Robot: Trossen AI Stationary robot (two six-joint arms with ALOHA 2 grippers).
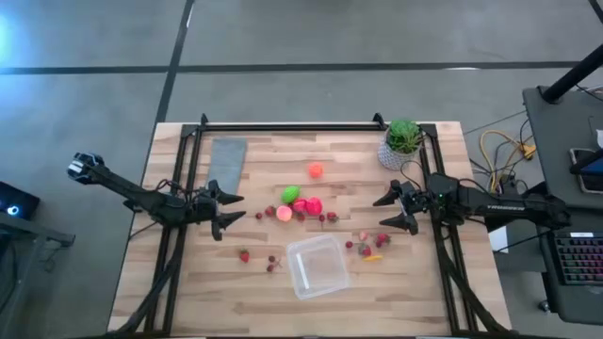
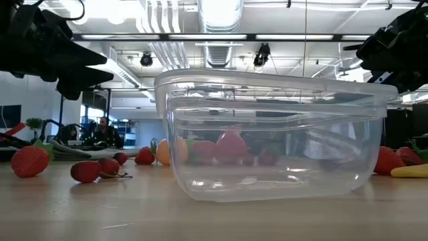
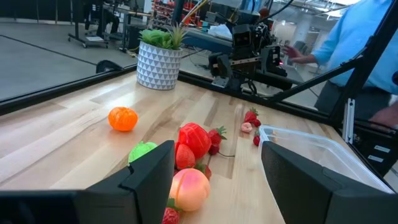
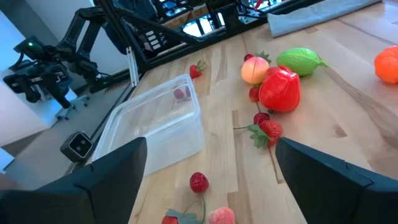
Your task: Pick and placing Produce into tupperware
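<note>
The produce lies in a cluster mid-table: an orange piece, a green one, a red one, a pink-orange one and small red berries. The clear tupperware rests on its base near the front edge. My left gripper hovers open left of the cluster; in its wrist view the pink-orange piece lies just ahead of the left gripper. My right gripper hovers open right of the cluster, and the right gripper has nothing between its fingers.
A green plant in a white pot stands at the far right corner. A flat grey cloth lies at the far left. Loose berries sit left of the tupperware. A person in a blue shirt stands beyond the table.
</note>
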